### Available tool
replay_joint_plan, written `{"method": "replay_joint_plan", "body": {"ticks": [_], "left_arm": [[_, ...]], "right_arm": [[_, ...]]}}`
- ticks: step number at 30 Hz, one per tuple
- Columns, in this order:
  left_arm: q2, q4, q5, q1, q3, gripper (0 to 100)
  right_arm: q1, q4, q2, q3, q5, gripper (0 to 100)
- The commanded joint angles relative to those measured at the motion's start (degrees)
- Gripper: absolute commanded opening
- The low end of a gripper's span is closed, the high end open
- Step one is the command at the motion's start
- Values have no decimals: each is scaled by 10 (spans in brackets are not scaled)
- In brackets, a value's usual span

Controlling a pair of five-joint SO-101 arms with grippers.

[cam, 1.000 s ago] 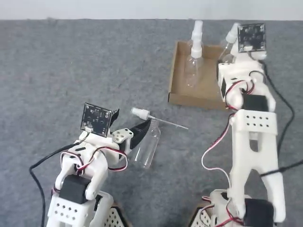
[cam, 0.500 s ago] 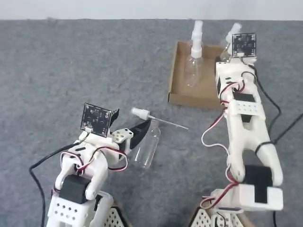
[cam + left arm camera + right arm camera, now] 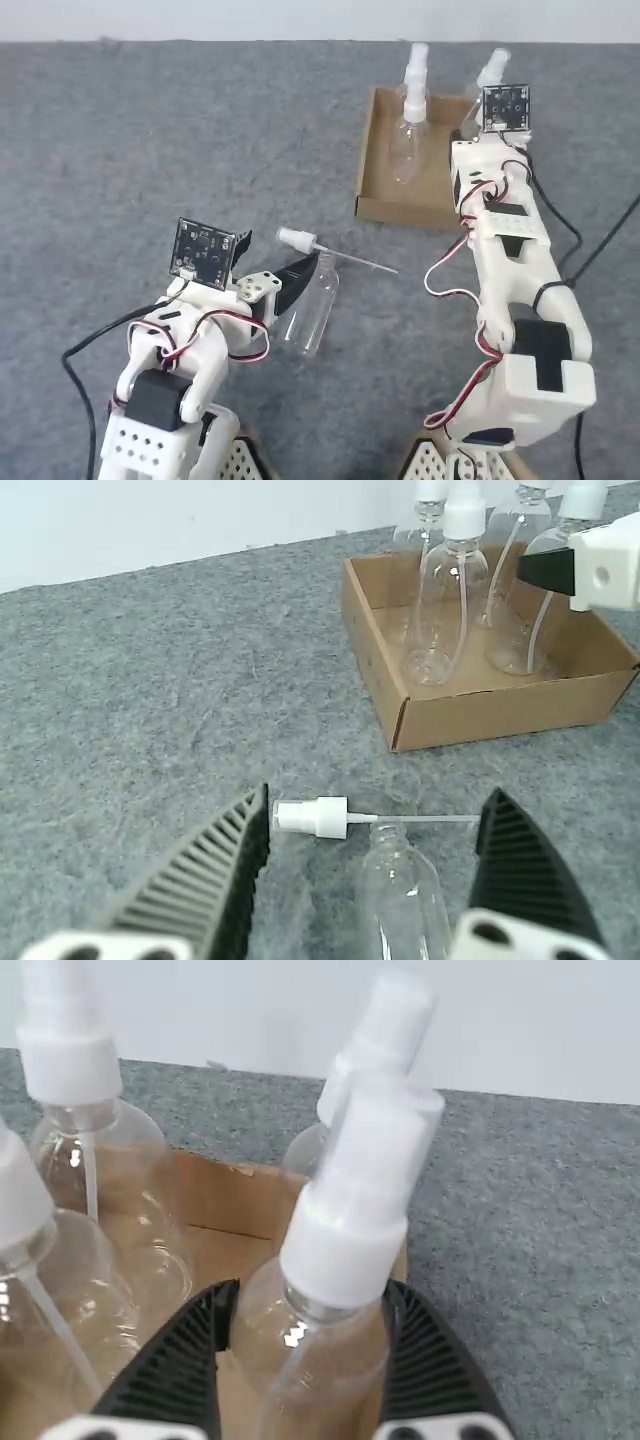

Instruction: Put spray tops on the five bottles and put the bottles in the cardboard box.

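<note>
Right gripper (image 3: 300, 1380), clamped on capped clear plastic bottle (image 3: 345, 1210), has lowered into brown cardboard box (image 3: 372, 150); release imminent; left gripper (image 3: 378, 810) spread wide, holding nothing.

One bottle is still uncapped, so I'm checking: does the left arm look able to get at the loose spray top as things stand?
Probably yes. The left gripper is open astride the lying bottle, and the spray top rests on bare mat just past the bottle's neck, nothing between.
</note>
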Motion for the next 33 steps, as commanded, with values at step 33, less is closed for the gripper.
{"method": "replay_joint_plan", "body": {"ticks": [33], "left_arm": [[-9, -15, -3, -3, -3, 309]], "right_arm": [[-12, 66, -82, -18, -1, 263]]}}
